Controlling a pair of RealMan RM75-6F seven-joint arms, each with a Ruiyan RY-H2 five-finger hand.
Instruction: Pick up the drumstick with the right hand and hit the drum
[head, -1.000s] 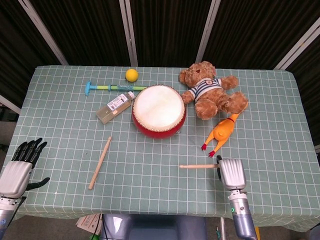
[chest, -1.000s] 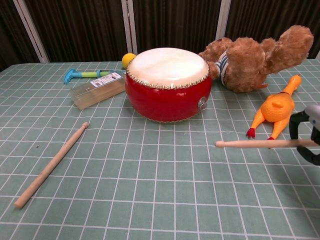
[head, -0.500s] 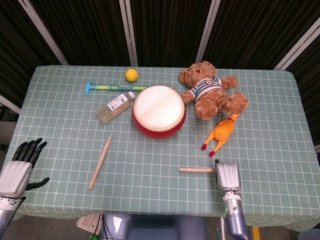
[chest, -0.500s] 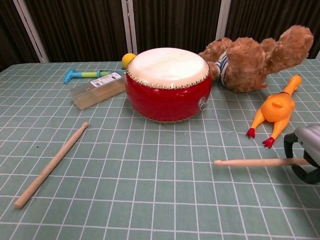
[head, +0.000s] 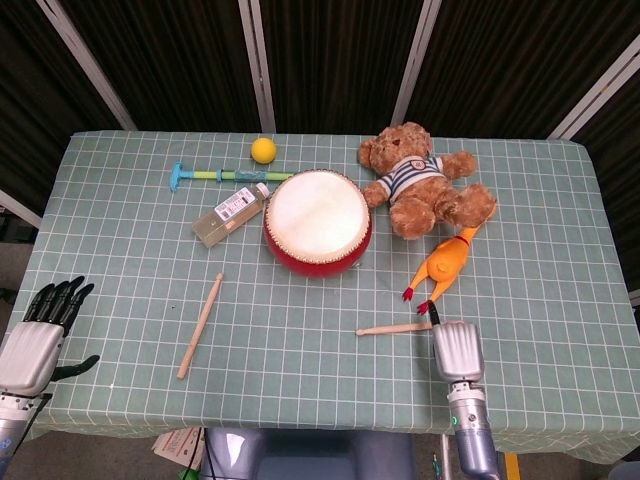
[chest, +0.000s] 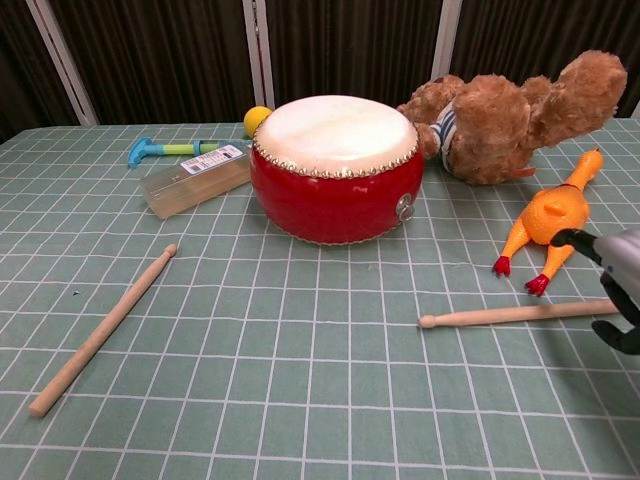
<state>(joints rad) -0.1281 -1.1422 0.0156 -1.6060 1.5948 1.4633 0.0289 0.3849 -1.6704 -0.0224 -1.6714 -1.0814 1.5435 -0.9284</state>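
Right hand (chest: 618, 300) grips the butt of a drumstick (chest: 505, 315), likely light, rigid, smooth wood; drum (head: 317, 220) beyond.

Both hands have a pale silver-grey shell over the back, the left hand (head: 38, 335) with glossy black fingers (head: 58, 297) and a black thumb, the right hand (head: 456, 352) with black fingers (chest: 575, 240) and a grey metallic wrist bearing a small green light.

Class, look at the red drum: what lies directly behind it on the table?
Behind the red drum lie a yellow ball and a blue-green stick toy. From the chest view the drum covers part of the ball.
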